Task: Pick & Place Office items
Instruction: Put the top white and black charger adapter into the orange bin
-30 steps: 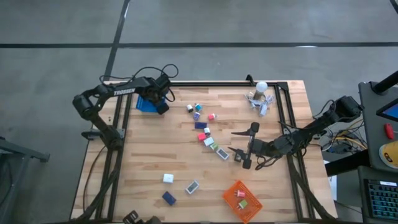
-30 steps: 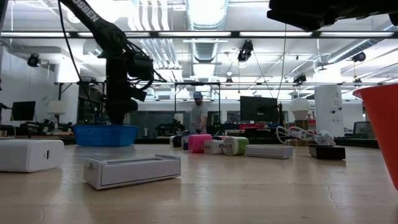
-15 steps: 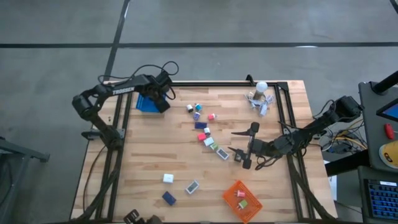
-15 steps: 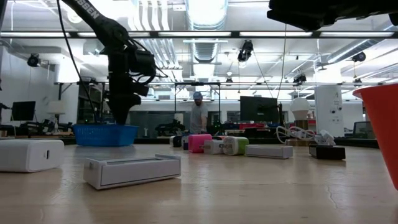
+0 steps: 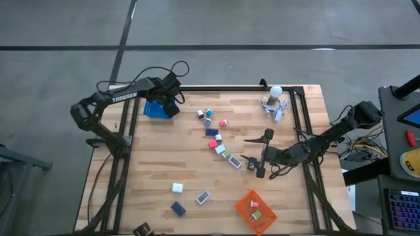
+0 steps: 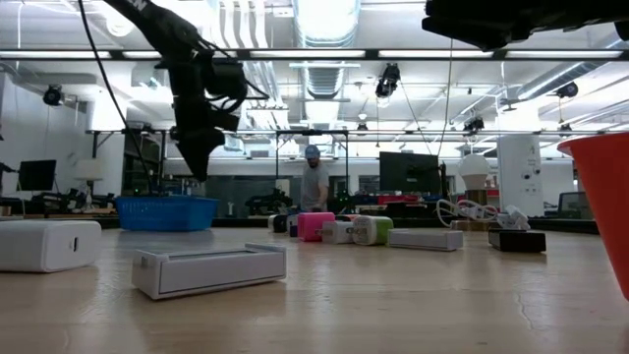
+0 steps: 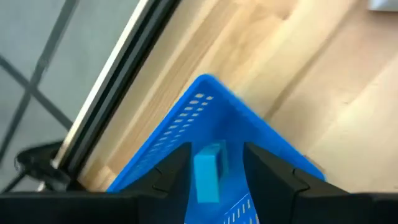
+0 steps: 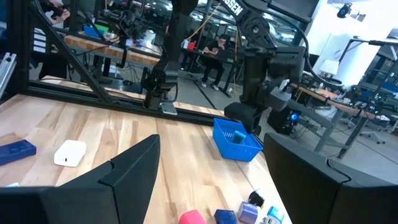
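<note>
The step in hand looked like the end of a drop-off: the left gripper (image 5: 172, 105) hung above the blue basket (image 5: 155, 109) at the far left corner of the table (image 5: 197, 170), its jaws parted and holding nothing, and a small blue block (image 7: 208, 173) lay inside the basket right under the fingers. The left arm reached out from its base along the table's far edge, with the wrist bent steeply down over the basket. The right gripper (image 5: 254, 149) was held well above the table near the middle of the right side, jaws wide apart and empty, just beside the line of small items (image 5: 216, 134) running across the centre. Three more pieces, a white block (image 5: 177, 188), a grey box (image 5: 203, 196) and a dark blue block (image 5: 178, 209), sat apart near the front edge, and the orange basket (image 5: 256, 211) at the front right already held two pieces. The next move probably called for lifting the left arm clear of the basket rim and swinging it to the nearest loose item in the central line
</note>
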### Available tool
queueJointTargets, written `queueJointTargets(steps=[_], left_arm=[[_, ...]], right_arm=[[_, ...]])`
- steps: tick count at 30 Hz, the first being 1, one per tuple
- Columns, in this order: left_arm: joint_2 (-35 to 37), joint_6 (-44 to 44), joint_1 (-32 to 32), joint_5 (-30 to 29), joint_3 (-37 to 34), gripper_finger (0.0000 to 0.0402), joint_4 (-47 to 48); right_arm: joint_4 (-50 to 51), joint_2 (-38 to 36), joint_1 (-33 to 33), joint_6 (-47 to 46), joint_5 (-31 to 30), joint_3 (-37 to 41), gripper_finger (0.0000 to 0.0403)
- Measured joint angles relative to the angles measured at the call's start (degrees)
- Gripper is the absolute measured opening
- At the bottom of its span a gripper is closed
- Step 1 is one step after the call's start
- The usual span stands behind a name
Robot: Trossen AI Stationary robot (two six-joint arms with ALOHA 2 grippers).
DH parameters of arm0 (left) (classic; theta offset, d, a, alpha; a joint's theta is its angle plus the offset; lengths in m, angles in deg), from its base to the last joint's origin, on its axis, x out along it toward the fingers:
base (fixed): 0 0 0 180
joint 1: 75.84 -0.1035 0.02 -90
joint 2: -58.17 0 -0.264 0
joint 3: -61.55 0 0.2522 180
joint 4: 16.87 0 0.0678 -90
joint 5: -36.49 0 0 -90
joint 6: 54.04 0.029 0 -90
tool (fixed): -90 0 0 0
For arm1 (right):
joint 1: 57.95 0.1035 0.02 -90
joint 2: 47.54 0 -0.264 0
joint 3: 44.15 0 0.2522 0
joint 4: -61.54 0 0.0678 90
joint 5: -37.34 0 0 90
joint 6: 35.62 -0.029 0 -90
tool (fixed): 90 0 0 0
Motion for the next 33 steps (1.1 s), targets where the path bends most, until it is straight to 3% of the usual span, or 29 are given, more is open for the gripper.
queueJointTargets(steps=[15,21,27,33], left_arm=[[-0.1,33.2,13.3,0.7,-0.1,0.0150,-8.8],[-0.3,46.6,14.3,9.9,-0.1,0.0150,-10.7],[-1.0,53.7,14.3,11.3,-0.1,0.0150,-14.2],[-1.0,54.4,14.5,11.6,-0.1,0.0150,-16.5]], right_arm=[[0.4,0.0,0.0,0.1,0.0,0.0,0.0281],[0.5,0.0,0.0,0.1,0.0,0.0,0.0281],[1.0,0.0,0.0,0.0,0.0,0.0,0.0281],[1.4,0.0,0.0,-0.1,0.0,0.0,0.0281]])
